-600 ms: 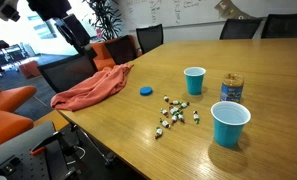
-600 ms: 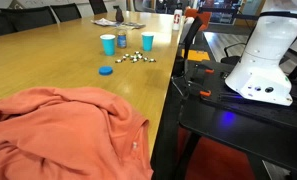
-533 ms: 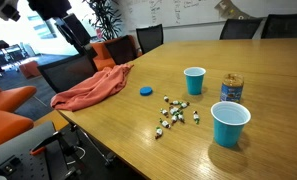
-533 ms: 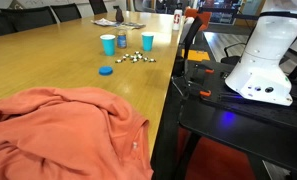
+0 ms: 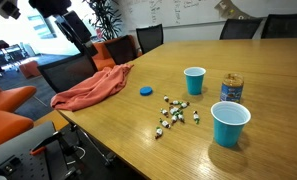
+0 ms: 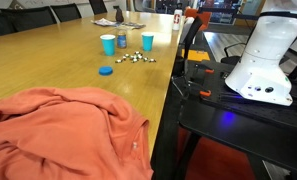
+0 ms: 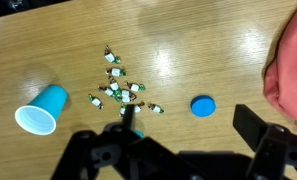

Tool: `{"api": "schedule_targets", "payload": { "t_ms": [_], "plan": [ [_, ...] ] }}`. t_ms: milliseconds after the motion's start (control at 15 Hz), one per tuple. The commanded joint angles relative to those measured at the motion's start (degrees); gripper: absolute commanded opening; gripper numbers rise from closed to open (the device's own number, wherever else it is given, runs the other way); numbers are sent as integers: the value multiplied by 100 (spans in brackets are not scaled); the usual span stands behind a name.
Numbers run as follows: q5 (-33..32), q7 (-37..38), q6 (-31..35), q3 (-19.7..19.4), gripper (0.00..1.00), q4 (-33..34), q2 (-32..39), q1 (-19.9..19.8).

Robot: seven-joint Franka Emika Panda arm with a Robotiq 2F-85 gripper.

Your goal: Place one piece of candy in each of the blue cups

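Note:
Two light-blue cups stand on the wooden table in both exterior views: one (image 5: 194, 80) (image 6: 108, 44) and another (image 5: 229, 123) (image 6: 147, 41). A scatter of small wrapped candies (image 5: 176, 112) (image 6: 134, 58) lies between them. In the wrist view one cup (image 7: 43, 108) is at the left of the candies (image 7: 121, 88). Only a blue sliver of the second cup (image 7: 136, 133) shows behind a finger. My gripper (image 7: 193, 135) is open and empty, high above the table. The dark arm (image 5: 70, 25) is at the top left.
A jar with a blue label (image 5: 232, 89) stands between the cups. A flat blue disc (image 5: 146, 90) (image 7: 202, 105) lies near the candies. A pink cloth (image 5: 93, 88) (image 6: 58, 130) (image 7: 288, 60) lies at the table edge. Chairs ring the table. The white robot base (image 6: 263, 60) stands beside it.
The arm has shifted very slightly upward at the top left of the exterior view. Nothing on the table has moved.

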Motion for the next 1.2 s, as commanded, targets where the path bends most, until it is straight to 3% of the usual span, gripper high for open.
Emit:
{"api": "schedule_targets", "payload": {
  "t_ms": [0, 400, 600, 667, 1133],
  "plan": [
    [-49, 148, 81, -3, 100, 169, 308, -77],
    [-99, 191, 731, -71, 100, 384, 1137, -223],
    [-103, 219, 649, -38, 100, 287, 924, -212],
    [-22, 18, -24, -24, 100, 25, -4, 25],
    [-15, 186, 158, -40, 100, 271, 500, -101]
  ]
}}
